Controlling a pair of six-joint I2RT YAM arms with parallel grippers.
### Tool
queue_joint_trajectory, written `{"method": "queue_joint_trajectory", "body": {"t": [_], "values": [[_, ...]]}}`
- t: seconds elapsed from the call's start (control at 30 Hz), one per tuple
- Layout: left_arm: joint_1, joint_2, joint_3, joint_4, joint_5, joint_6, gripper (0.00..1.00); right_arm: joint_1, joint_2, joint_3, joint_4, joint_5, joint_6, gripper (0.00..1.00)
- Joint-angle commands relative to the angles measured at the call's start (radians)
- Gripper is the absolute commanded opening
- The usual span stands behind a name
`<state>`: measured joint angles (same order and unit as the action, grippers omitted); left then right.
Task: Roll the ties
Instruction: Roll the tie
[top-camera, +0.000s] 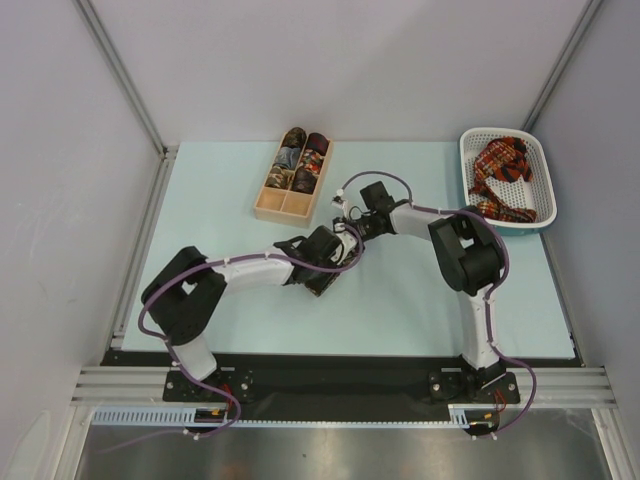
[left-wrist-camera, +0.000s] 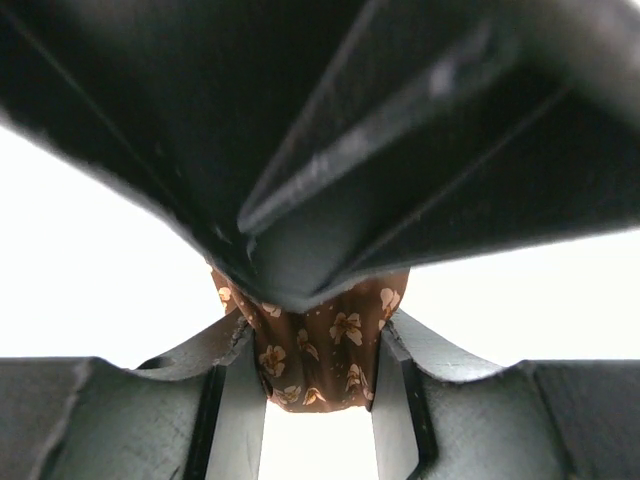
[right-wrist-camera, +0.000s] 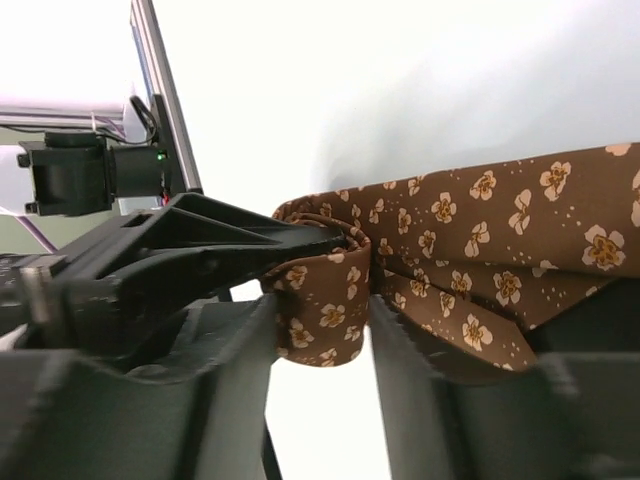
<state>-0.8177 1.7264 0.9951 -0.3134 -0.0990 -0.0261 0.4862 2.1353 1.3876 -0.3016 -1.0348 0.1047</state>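
The left end effector (left-wrist-camera: 318, 385), half closed, is pinched on the rolled end of the brown tie (right-wrist-camera: 480, 230). The right end effector (right-wrist-camera: 320, 345) is closed about the same roll. In the right wrist view, the unrolled length is stretched rightward.

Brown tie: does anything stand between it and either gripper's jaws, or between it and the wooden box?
Nothing visible. Both the left gripper and right gripper have jaws closed on the brown tie; no object lies between it and the wooden box.
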Motion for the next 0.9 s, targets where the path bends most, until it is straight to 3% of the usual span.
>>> {"method": "queue_joint_trajectory", "body": {"t": [0.0, 0.2, 0.4, 0.7, 0.87], "values": [[0.002, 0.03, 0.03, -0.055, -0.001, -0.009, 0.43, 0.0, -0.051, -0.007, -0.008, 0.005, 0.01, 0.43], [0.002, 0.032, 0.054, -0.056, -0.008, -0.026, 0.48, 0.026, -0.003, 0.01, -0.045, 0.005, -0.014, 0.27], [0.002, 0.053, 0.086, -0.061, -0.004, -0.021, 0.51, 0.032, 0.032, -0.007, -0.03, 0.019, -0.004, 0.19], [0.003, 0.078, 0.123, -0.056, -0.005, -0.005, 0.75, 0.028, 0.064, -0.002, -0.016, 0.016, -0.007, 0.15], [0.005, 0.09, 0.134, -0.05, 0.001, 0.006, 0.68, 0.028, 0.074, 0.011, -0.019, 0.015, -0.002, 0.15]]}}
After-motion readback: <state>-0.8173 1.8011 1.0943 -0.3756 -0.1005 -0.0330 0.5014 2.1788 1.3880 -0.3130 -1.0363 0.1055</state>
